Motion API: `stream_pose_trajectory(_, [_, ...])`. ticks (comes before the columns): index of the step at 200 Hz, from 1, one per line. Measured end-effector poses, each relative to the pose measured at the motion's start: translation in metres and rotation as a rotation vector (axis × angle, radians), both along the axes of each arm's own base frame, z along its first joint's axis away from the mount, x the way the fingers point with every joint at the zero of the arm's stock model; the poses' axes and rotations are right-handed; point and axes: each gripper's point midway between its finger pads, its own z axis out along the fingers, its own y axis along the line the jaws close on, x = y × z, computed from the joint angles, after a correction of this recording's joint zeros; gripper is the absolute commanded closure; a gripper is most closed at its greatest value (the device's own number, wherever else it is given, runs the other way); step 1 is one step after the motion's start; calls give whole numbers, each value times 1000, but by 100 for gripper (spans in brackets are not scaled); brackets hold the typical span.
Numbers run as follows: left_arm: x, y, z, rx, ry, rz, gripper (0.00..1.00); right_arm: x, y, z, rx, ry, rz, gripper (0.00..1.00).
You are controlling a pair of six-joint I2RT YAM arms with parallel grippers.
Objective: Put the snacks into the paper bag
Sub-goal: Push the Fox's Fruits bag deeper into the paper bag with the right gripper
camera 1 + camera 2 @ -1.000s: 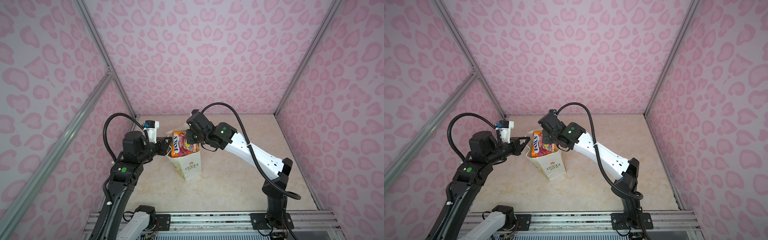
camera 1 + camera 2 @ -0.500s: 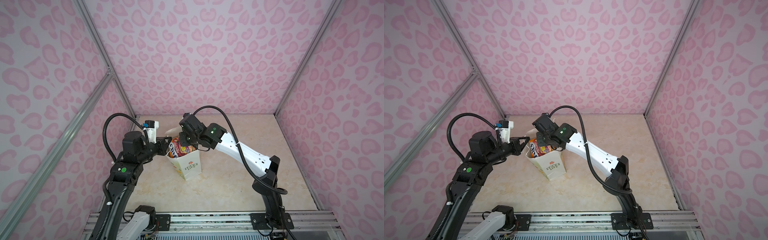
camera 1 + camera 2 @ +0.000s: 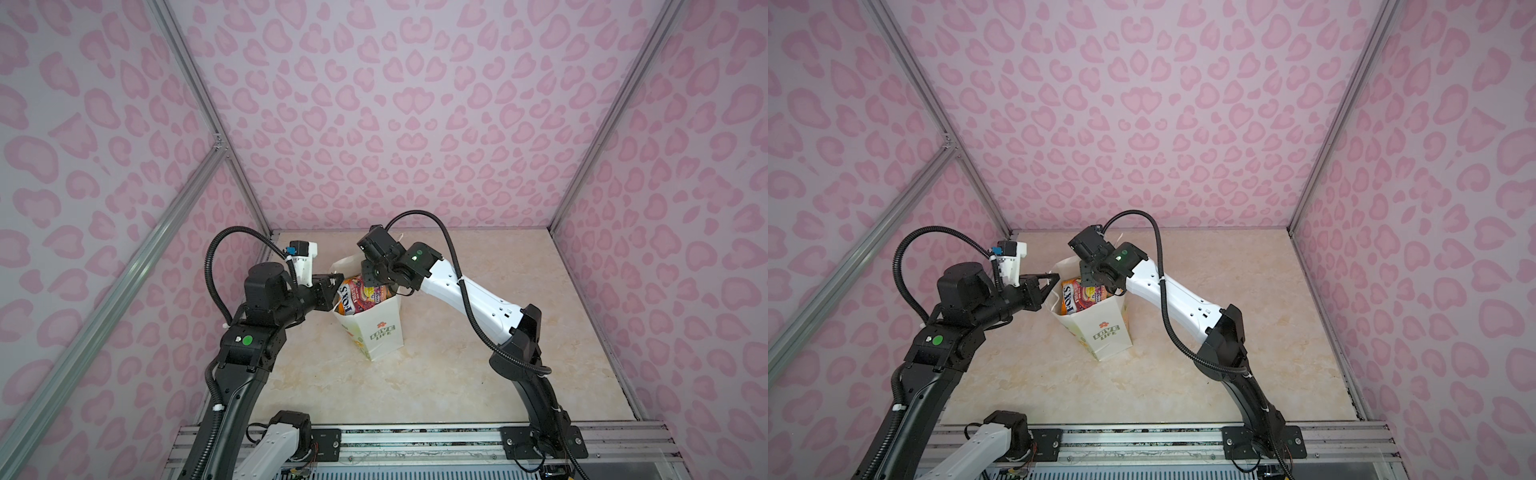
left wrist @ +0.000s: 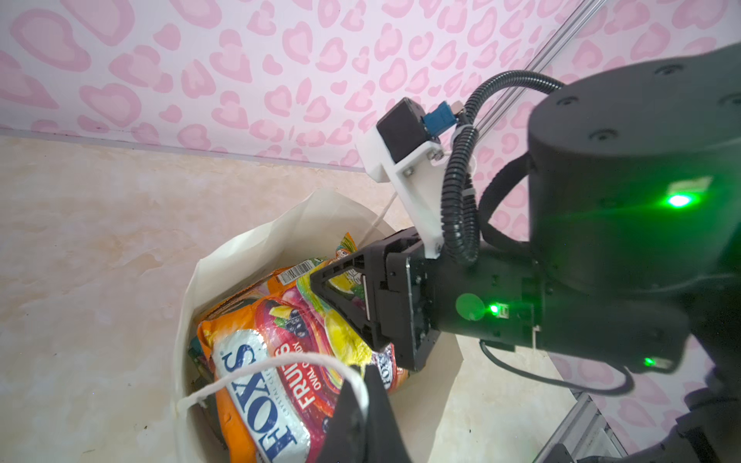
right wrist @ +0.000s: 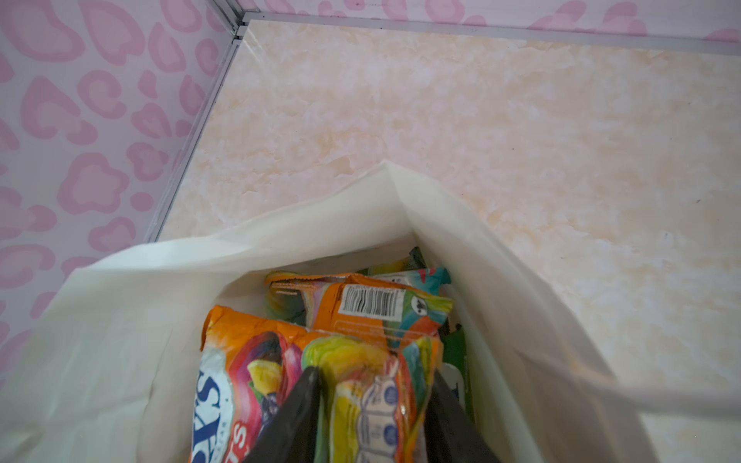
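The orange snack [image 3: 358, 296] is in the paper bag [image 3: 380, 337]
It rests on other snacks [image 5: 373, 304] (you can read FOX'S on it). Over the bag, the right gripper [image 5: 375, 373] has its fingers apart around it; beside the bag, the left gripper [image 3: 1054, 282] is pinched on the handle [image 4: 280, 360].

Beige marble-look tabletop [image 3: 457, 374], pink heart-print walls [image 3: 415, 124], aluminium frame posts [image 3: 200, 104], slotted rail [image 3: 415, 442] along the front edge.

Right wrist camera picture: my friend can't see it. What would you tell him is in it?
Looking down into an open white paper bag full of bright candy pouches, an orange pouch on top. The right gripper has its two black fingers spread either side of that pouch's edge.
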Motion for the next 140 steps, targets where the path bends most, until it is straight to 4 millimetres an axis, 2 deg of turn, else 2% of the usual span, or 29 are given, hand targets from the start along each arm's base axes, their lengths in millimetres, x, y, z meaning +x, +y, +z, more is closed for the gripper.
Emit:
stream_pose_trajectory(15, [0,0,0,0,0,0,97,1,0,10,11,-14,4,45])
stream_pose_trajectory(45, [0,0,0,0,0,0,97,-12,10,52,73,-81,53,44])
stream_pose_trajectory(65, [0,0,0,0,0,0,97,-28,15,80,112,-120,96,56])
stream_pose_trajectory(80, [0,0,0,0,0,0,97,-37,20,87,128,-125,118,64])
stream_pose_trajectory(95, [0,0,0,0,0,0,97,-46,25,79,127,-92,147,70])
stream_pose_trajectory(116, [0,0,0,0,0,0,97,-51,24,49,79,-16,143,76])
stream_pose_trajectory(140, [0,0,0,0,0,0,97,-53,14,22,16,56,121,76])
